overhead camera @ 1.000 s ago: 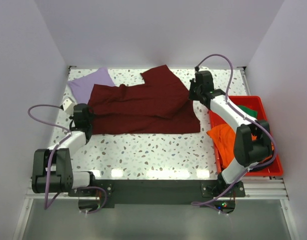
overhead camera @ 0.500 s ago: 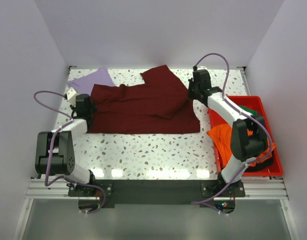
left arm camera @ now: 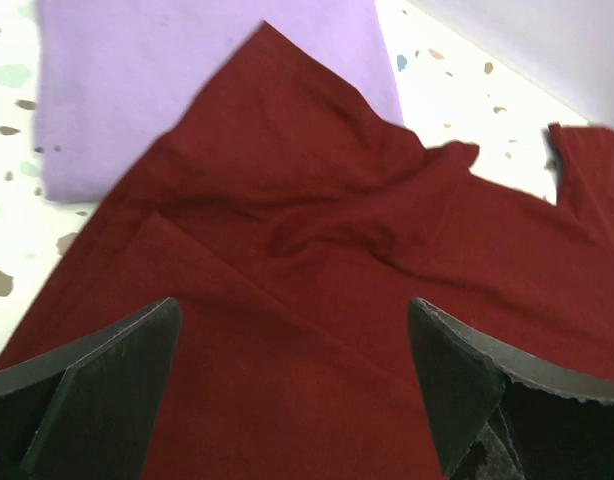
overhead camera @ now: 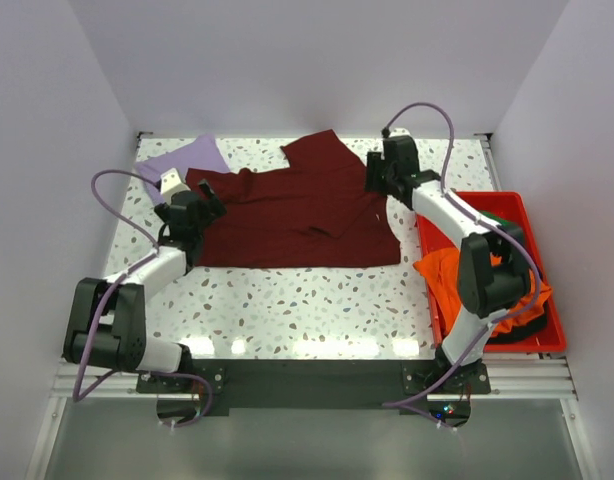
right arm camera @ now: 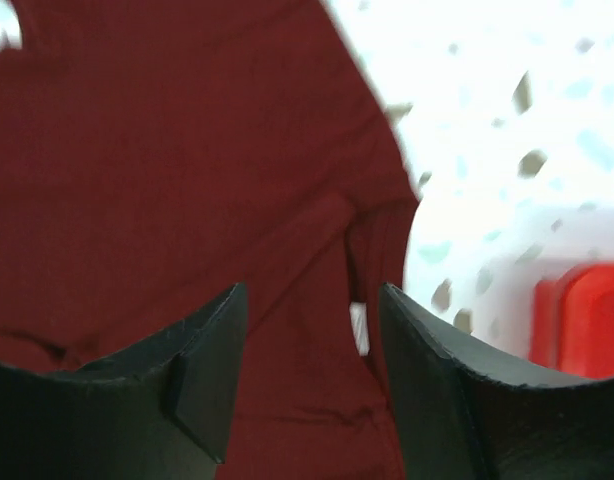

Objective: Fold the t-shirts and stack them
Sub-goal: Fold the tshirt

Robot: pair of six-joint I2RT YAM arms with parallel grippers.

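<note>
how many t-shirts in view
4: a maroon t-shirt mid-table, a lavender one at the far left corner, an orange one and a green one in the red bin; more may hide there.

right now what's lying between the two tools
The maroon t-shirt spans the stretch from the left tool to the right tool, seen in the top view.

The white-and-black jointed left arm [overhead camera: 157,266] and matching right arm [overhead camera: 443,207] are trailing looping purple cables [overhead camera: 424,105] and showing matte black wedge-shaped fingers [left arm camera: 97,390].
</note>
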